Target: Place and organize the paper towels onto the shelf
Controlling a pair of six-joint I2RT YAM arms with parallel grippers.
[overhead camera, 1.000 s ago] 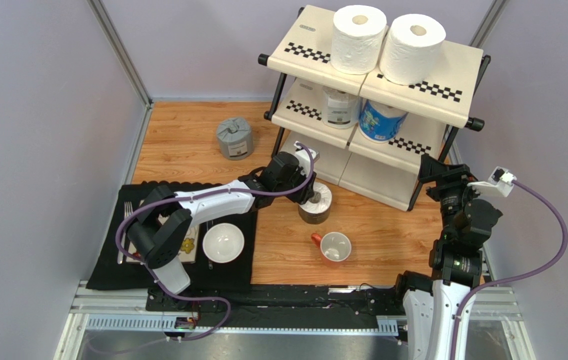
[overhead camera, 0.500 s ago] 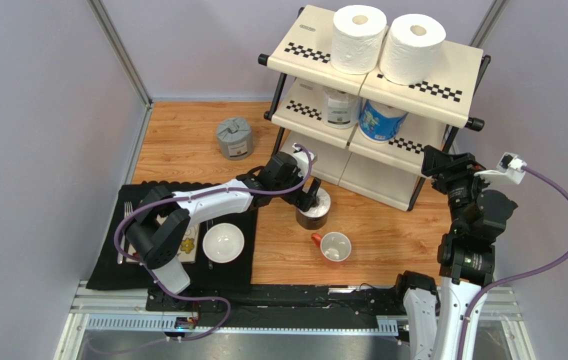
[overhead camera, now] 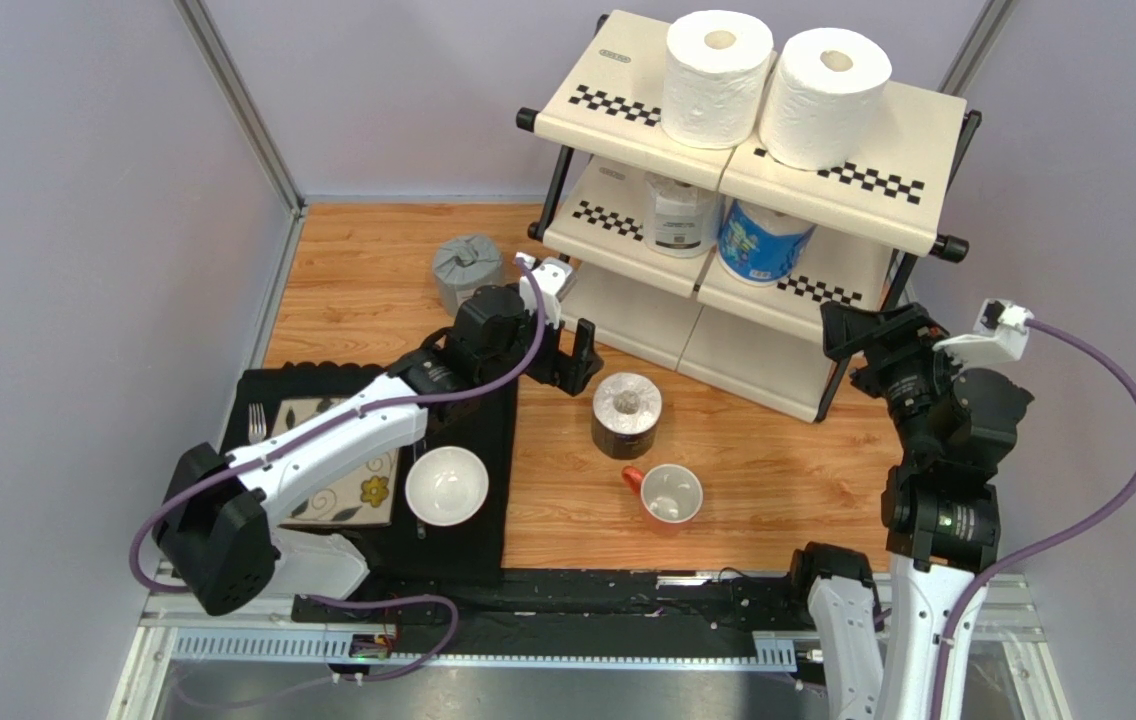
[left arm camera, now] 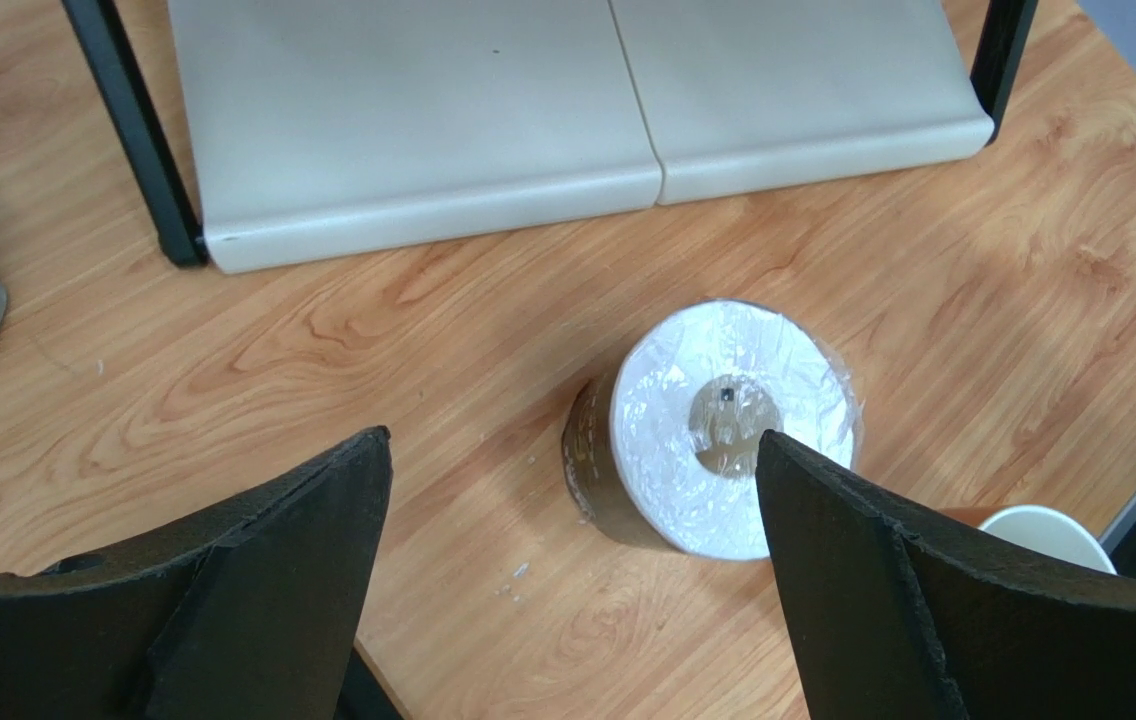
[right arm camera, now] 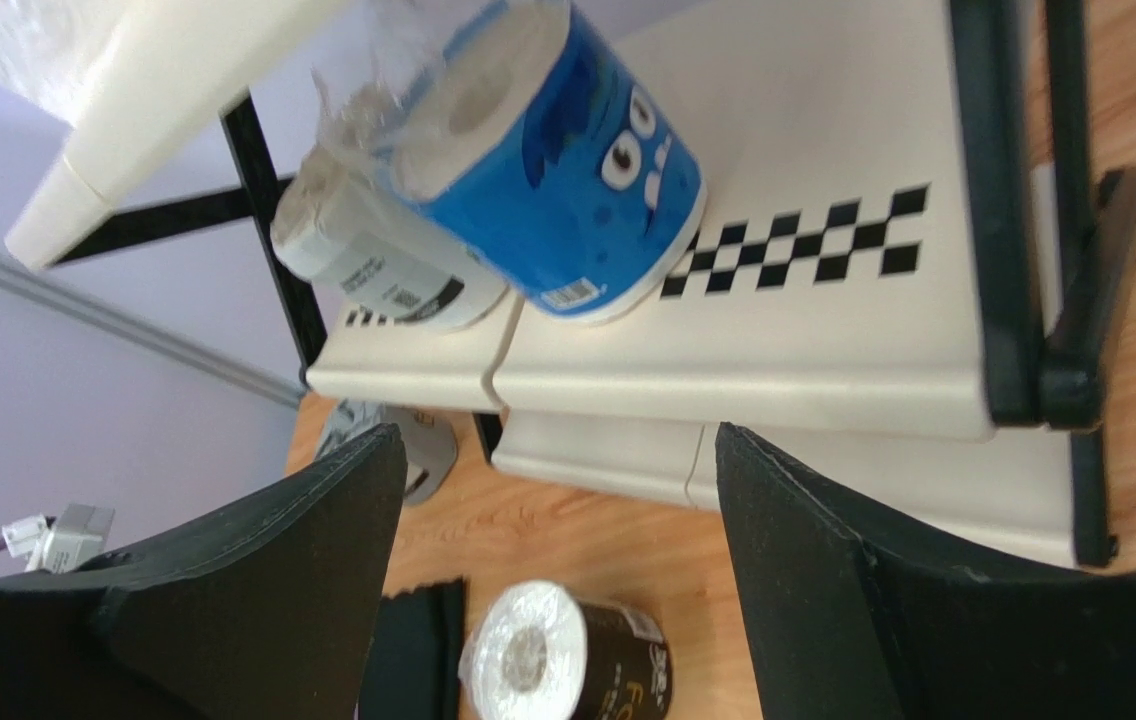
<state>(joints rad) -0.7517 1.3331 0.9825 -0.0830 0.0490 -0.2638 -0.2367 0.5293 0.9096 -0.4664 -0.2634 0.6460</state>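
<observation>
Six paper towels and one shelf [overhead camera: 612, 83] are in view. A white roll [overhead camera: 718, 75] and a second white roll [overhead camera: 825, 98] stand on the top tier, and a clear-wrapped roll [overhead camera: 679, 215] and a blue roll [overhead camera: 759, 240] on the middle tier. A grey roll [overhead camera: 457, 264] sits on the table at the shelf's 9 o'clock. The black roll [overhead camera: 628, 414] stands upright on the table, long axis vertical, core hole up. It is near the left gripper [overhead camera: 574, 360], between its 4 and 5 o'clock, untouched; those fingers are spread wide and empty. The right gripper [overhead camera: 860, 333], at the shelf's 5 o'clock, is also spread and empty.
</observation>
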